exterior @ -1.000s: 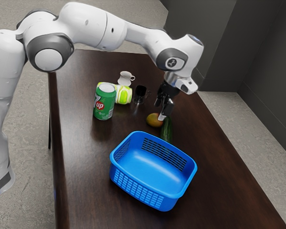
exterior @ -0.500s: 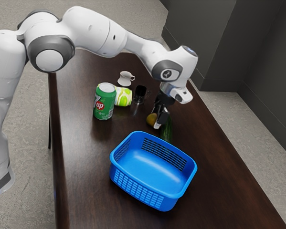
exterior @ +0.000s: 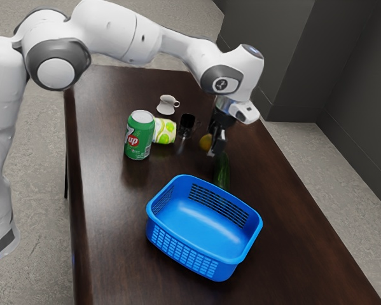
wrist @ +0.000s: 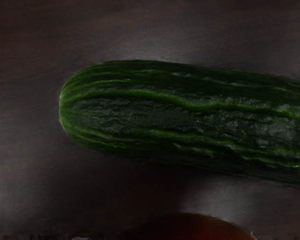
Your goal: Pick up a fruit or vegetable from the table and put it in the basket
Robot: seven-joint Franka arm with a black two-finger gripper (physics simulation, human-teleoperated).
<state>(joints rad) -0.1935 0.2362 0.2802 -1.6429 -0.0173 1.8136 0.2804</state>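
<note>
Yellow-orange, the mango (exterior: pixel 205 142) is gripped in my hand (exterior: pixel 213 147), raised off the table (exterior: pixel 292 241). Its smooth, rounded skin could slip if I swing too fast, and too low a path could clip the cucumber (exterior: pixel 222 173) close by or catch the blue basket (exterior: pixel 177 245) beyond.

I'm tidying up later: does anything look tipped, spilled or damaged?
The lime-and-white container beside the 7up can looks odd: it seems to lie on its side, while the can stands upright. I see no spill or damage.
</note>
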